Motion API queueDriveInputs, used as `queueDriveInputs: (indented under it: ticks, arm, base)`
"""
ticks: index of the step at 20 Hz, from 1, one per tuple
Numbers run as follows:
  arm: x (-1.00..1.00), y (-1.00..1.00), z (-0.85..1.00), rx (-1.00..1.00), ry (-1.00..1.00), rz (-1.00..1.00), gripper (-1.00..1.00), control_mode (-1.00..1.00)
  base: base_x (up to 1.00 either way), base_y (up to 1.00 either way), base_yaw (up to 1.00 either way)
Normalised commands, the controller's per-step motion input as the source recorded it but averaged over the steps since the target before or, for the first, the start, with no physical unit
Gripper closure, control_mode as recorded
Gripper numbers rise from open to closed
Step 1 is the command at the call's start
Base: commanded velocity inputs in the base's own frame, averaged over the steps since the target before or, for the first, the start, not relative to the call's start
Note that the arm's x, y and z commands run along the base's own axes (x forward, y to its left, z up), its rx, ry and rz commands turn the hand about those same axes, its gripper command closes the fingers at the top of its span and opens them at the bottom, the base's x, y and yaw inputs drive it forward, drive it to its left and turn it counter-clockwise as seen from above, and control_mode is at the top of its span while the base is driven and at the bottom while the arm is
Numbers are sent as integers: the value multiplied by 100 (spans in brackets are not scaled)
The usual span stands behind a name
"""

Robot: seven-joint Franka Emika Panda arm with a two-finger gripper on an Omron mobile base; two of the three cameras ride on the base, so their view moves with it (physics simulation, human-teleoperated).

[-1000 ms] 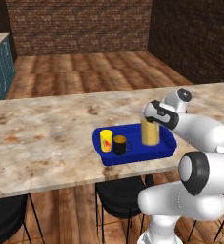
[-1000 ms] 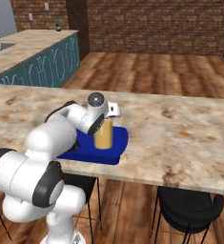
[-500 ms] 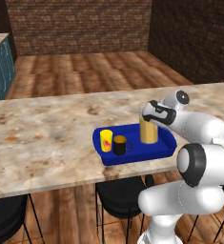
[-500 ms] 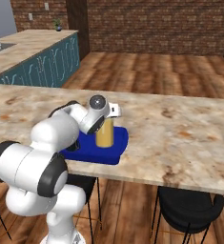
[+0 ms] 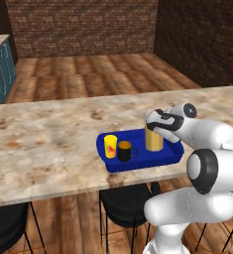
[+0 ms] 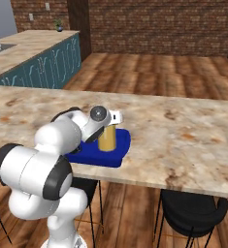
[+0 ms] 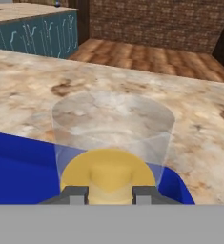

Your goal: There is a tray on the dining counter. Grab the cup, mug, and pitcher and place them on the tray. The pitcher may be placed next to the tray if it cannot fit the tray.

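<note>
Arm folded low, fingers (image 7: pixel 78 192) spread, level.

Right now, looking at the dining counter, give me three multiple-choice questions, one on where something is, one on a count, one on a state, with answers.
1. Where does the pitcher stand?
A. On the floor
B. On the tray, at the end far from the cup
C. On a bar stool

2. How many drink vessels are on the tray?
A. One
B. Two
C. Three

3. How is the mug resting?
A. Upright on the tray
B. Tipped on its side
C. Hanging from the end effector

Answers:
1. B: the left base view shows cup, mug, pitcher in a row on the tray, the pitcher at the arm's end.
2. C: cup, mug and pitcher all sit inside the blue rim.
3. A: it stands with its opening up, apart from the end effector.
</note>
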Motion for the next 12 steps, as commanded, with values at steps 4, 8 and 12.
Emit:
queueDriveInputs:
  ticks: [4, 8, 12]
  arm:
    - [0, 0, 0, 0, 0, 0, 100, -100]
    - [0, 0, 0, 0, 0, 0, 100, -100]
    - [0, 0, 0, 0, 0, 0, -100, -100]
  base:
    - [0, 0, 0]
    - [0, 0, 0]
    - [0, 0, 0]
